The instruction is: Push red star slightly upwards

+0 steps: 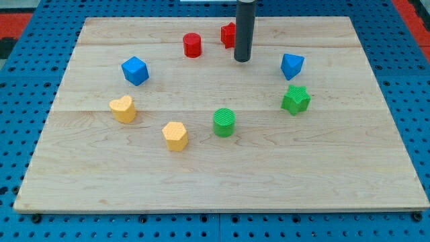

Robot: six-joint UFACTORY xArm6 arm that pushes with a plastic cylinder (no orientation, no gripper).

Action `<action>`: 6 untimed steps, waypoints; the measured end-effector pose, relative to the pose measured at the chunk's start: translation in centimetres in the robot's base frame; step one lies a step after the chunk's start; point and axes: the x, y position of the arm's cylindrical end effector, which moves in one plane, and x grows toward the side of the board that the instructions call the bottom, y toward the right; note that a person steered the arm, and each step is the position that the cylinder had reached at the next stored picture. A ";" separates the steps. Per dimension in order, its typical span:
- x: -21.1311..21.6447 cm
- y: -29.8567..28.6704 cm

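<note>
Camera view: the one view, looking down on a wooden board (222,181) set on a blue pegboard surround (27,87)
Edges: red star (228,34) lies near the board's top edge, in the upper middle of the frame, with only a narrow strip of bare wood above it
Open room: wide bare wood across the lower part of the board and in the middle of the ring of blocks
My tip (242,60): plain rod end, nothing to open or close and holding nothing; it rests on the board just right of and slightly below the red star, the rod covering the star's right side
Red cylinder (193,45): left of the star, apart from it
Blue blocks: blue cube (135,70) at upper left, blue block (291,66) at upper right
Green blocks: green star (295,99) at right, green cylinder (224,122) at lower middle
Yellow blocks: yellow heart (123,108) at left, yellow hexagon (175,136) below it toward the middle
</note>
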 end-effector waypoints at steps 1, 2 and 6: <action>0.0 0.0; 0.0 -0.1; -3.6 -1.0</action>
